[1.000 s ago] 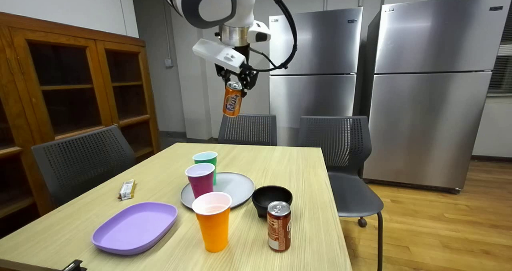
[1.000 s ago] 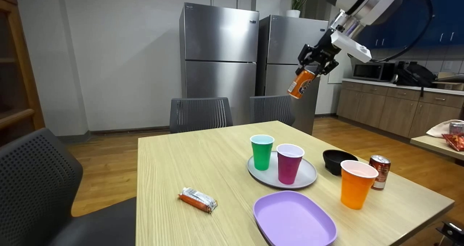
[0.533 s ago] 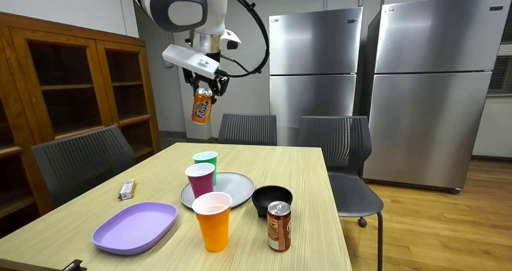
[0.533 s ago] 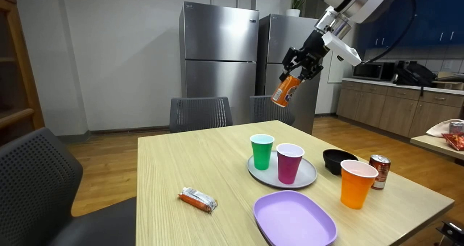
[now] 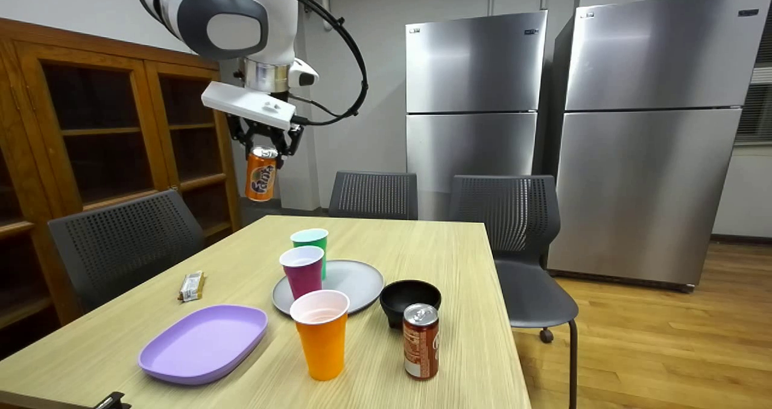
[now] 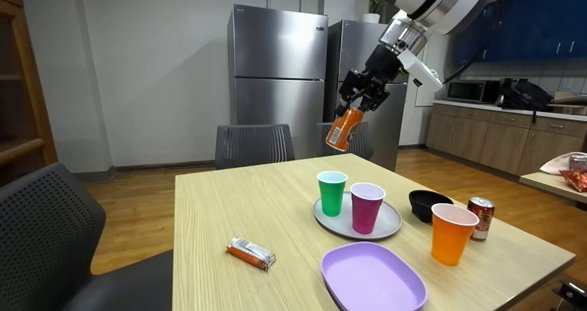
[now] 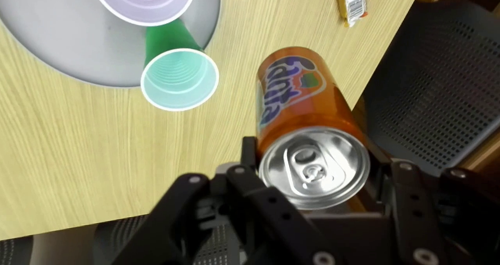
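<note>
My gripper [image 7: 313,153] is shut around the top end of an orange Fanta can [image 7: 297,93], one finger on each side of it. The can's silver lid faces the wrist camera. In both exterior views the can [image 6: 344,130] hangs tilted in the air, higher than the table's far part. Below it, a green cup [image 6: 331,196] and a magenta cup [image 6: 365,212] stand upright on a round grey plate [image 6: 390,221]. The can is apart from both cups and from the table.
On the table [image 5: 422,246] also are a lilac plate [image 5: 205,342], an orange cup [image 5: 322,348], a black bowl [image 5: 395,300], a brown can [image 5: 421,345] and a wrapped bar [image 5: 192,286]. Chairs [image 5: 129,240] stand round the table, and a wooden cabinet [image 5: 139,38] is behind.
My gripper has carried the orange can leftward and lower in both exterior views, closer to the table. The grip on it looks the same, and the things on the table stay put.
</note>
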Controlling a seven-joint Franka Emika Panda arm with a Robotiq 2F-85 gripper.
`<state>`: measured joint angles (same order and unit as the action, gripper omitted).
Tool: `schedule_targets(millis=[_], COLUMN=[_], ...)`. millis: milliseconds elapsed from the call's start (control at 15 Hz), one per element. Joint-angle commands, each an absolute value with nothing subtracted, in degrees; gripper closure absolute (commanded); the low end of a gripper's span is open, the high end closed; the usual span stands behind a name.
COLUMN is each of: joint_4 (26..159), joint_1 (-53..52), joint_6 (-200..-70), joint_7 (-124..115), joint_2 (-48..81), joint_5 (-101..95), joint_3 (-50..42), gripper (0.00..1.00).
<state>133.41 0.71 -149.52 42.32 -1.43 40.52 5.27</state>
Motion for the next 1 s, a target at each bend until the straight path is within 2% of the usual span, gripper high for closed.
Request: schedule_targets(millis=[0,333,667,933], joint_4=[137.5,142.7,147.9,152.2], joint_1=[-2.2,-5.7,-8.6,-8.7], joint_6=[-150.3,-153.4,-164.6,-173.0], joint_7=[49.0,55.8,54.0,47.1], joint_2=[-5.2,-6.0,-3.7,-1.1], joint_5=[40.5,40.3,39.2,30.9], joint_3=[4.8,5.6,7.6,8.7], gripper=[0.62,0.62,0.62,0.62])
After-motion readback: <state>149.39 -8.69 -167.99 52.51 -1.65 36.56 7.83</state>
